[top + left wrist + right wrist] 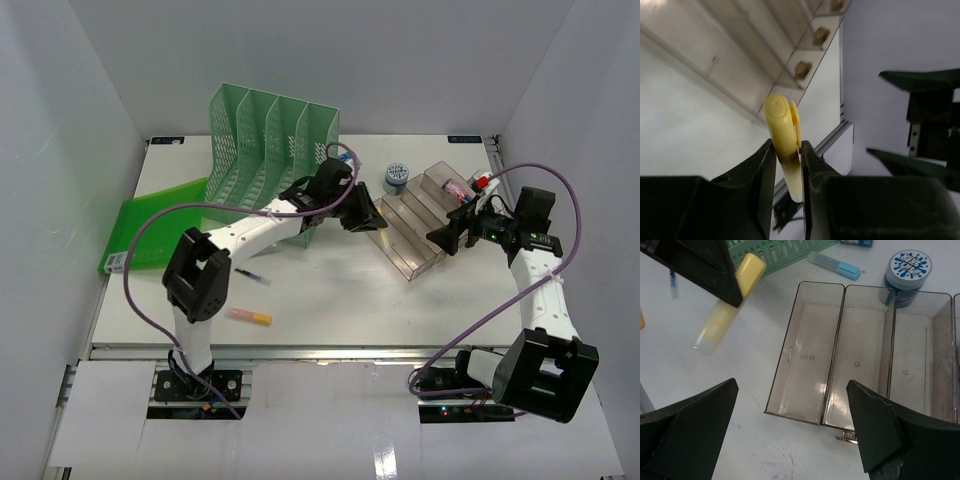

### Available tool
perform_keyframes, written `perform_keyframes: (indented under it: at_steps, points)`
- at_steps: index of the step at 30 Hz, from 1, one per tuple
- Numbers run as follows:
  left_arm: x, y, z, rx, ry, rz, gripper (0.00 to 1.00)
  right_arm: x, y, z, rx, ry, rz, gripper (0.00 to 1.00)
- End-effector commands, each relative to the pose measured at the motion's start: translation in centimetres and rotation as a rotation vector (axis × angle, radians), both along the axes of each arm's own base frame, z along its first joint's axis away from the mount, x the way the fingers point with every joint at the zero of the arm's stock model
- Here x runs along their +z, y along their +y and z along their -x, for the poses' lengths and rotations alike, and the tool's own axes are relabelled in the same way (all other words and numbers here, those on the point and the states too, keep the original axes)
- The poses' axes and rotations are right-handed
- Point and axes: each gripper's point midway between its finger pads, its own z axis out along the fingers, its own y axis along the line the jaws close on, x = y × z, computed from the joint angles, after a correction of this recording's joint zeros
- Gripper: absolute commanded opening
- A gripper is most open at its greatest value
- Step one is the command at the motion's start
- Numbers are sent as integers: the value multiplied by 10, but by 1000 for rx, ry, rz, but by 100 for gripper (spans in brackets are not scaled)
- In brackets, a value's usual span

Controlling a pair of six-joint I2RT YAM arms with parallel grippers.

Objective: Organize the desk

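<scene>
Right claw (792, 385) hangs wide apart and empty over the clear tiered tray (812, 330). Left claw (788, 146) is clamped on a yellow highlighter (780, 120), held in the air near the tray. Under both arms the white counter (330, 290) spans the white-walled enclosure.

My left fingers (762, 170) cover the lower barrel of the yellow marker (782, 125), and its pale end below them is blurred in my right wrist view. From above, my left gripper (374, 218) hides only part of that marker. In my right wrist view the top edge cuts off the green rack (780, 250) and the right edge cuts the clear tray (842, 340). The blue-lidded jar (910, 262) shows its lower half only through the tray's smoky wall. The pink thing (455, 187) in the tray's rear compartment is too small to tell.
</scene>
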Motion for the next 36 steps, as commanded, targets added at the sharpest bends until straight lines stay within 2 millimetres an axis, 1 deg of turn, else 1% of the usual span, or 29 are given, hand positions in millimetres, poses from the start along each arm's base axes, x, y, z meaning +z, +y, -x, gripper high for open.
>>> perform_keyframes:
  at_steps: [1,4,5,6,7,8,10,13,14,19,20,21,23,26,30,31,33,35,36]
  points:
    - [11,-48,-35,43,-23,90,0,11,-13,-5,-54,-41,-11,96]
    - [10,-75,-55,63,-8,152,0,11,-18,-6,-74,-47,-7,96]
    - [26,-83,-61,60,-35,191,0,12,-19,-6,-79,-46,-8,96]
    - [26,-92,-67,61,-40,215,0,13,-20,-6,-84,-49,-8,96]
    - [21,-102,-73,59,-41,241,0,14,-22,-7,-92,-53,-7,96]
    - [26,-113,-78,50,-59,285,0,15,-25,-7,-104,-56,-7,96]
    - [30,-128,-86,37,-80,354,0,16,-30,-8,-127,-57,-12,96]
    - [39,-141,-97,35,-124,434,0,19,-37,-7,-146,-58,-29,96]
    - [38,-145,-102,42,-140,471,0,19,-39,-7,-151,-57,-35,96]
    - [38,-156,-119,103,-219,608,0,21,-49,-6,-172,-58,-56,96]
    - [37,-159,-122,119,-226,618,0,21,-50,-5,-174,-57,-60,96]
    - [44,-162,-124,138,-248,633,0,22,-50,-5,-172,-56,-65,96]
    - [40,-168,-131,174,-266,633,0,22,-51,-4,-175,-54,-73,96]
    - [22,-173,-139,232,-292,604,0,22,-53,-3,-177,-55,-82,96]
    - [2,-172,-149,290,-303,542,0,23,-54,-2,-176,-57,-90,96]
    - [1,-172,-151,302,-308,530,0,22,-55,-2,-176,-56,-91,96]
    - [-11,-171,-154,328,-319,463,1,22,-54,-2,-174,-55,-93,96]
    - [-17,-170,-155,345,-326,429,4,22,-54,-2,-172,-55,-94,96]
    - [-19,-170,-155,347,-327,418,8,22,-54,-2,-172,-55,-95,96]
